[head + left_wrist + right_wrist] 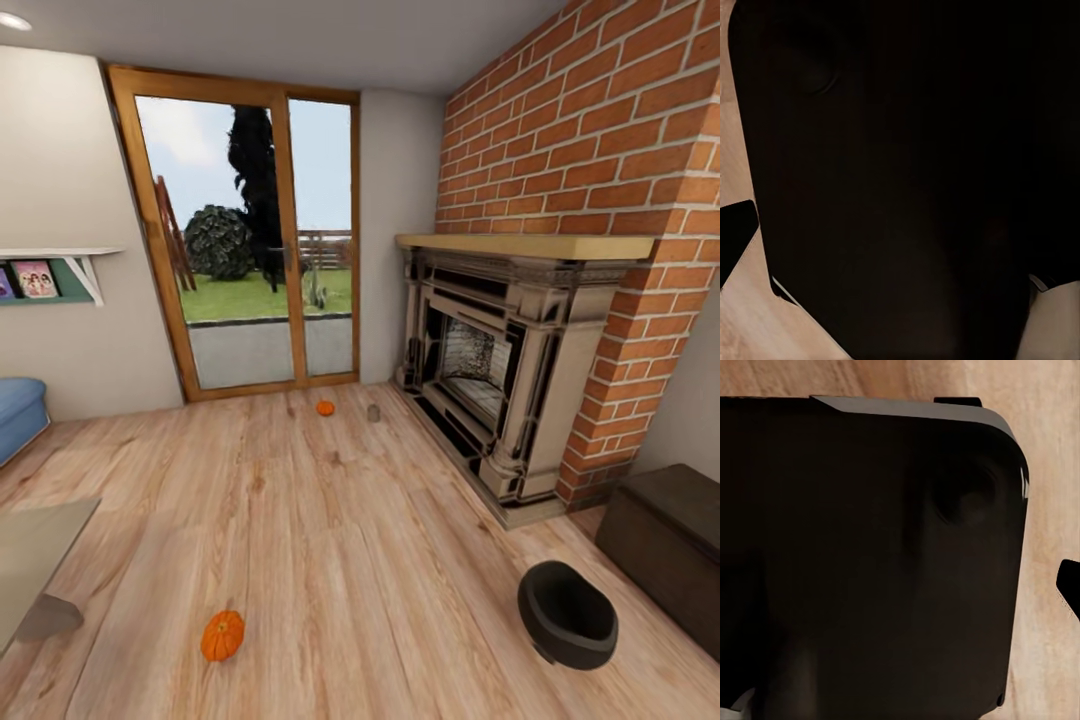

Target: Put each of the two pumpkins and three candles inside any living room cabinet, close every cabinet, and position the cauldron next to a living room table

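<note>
Near pumpkin (222, 635) and cauldron (566, 613) flank open wooden floor (350, 540); claw states cannot be told.

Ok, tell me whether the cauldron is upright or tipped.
Upright: the cauldron stands on the wooden floor with its wide mouth facing up.

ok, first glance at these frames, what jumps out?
The red brick chimney wall with the ornate fireplace below it dominates the right side of the head view, opposite the glass patio door looking onto a garden. On the wooden floor, a pumpkin lies near the front left, a second pumpkin and a candle by the door, and the black cauldron at front right beside the dark cabinet.
</note>
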You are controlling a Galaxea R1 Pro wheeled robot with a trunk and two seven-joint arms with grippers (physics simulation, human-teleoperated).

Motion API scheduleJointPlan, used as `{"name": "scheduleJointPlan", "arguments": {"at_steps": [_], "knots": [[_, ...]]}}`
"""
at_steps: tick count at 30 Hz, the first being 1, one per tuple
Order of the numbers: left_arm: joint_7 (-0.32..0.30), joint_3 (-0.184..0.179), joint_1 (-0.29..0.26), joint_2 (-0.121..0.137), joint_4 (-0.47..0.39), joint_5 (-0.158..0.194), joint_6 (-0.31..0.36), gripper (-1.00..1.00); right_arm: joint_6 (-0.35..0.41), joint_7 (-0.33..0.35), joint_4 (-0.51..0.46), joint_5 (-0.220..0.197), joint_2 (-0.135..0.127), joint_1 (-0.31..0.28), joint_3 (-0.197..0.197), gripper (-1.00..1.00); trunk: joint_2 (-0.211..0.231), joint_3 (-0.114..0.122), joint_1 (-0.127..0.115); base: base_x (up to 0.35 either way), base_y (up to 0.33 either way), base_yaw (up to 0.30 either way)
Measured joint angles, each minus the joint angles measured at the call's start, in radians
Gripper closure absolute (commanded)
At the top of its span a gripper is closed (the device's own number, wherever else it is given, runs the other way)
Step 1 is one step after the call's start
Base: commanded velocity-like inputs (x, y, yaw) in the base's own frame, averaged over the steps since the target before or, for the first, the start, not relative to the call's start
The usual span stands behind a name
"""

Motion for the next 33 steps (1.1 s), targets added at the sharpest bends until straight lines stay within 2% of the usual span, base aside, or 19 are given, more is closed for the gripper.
{"name": "scheduleJointPlan", "arguments": {"at_steps": [12,33], "knots": [[-0.001,0.001,0.000,-0.001,0.000,0.000,0.000,-1.00,0.000,0.000,0.001,0.000,0.000,0.000,0.001,-1.00,0.000,0.000,0.000,0.321,0.000,-0.048],[-0.001,0.001,0.000,-0.001,0.000,0.000,0.000,-1.00,0.000,0.000,0.001,0.000,0.000,0.000,0.002,-1.00,0.000,0.000,0.000,0.317,0.000,-0.255]]}}
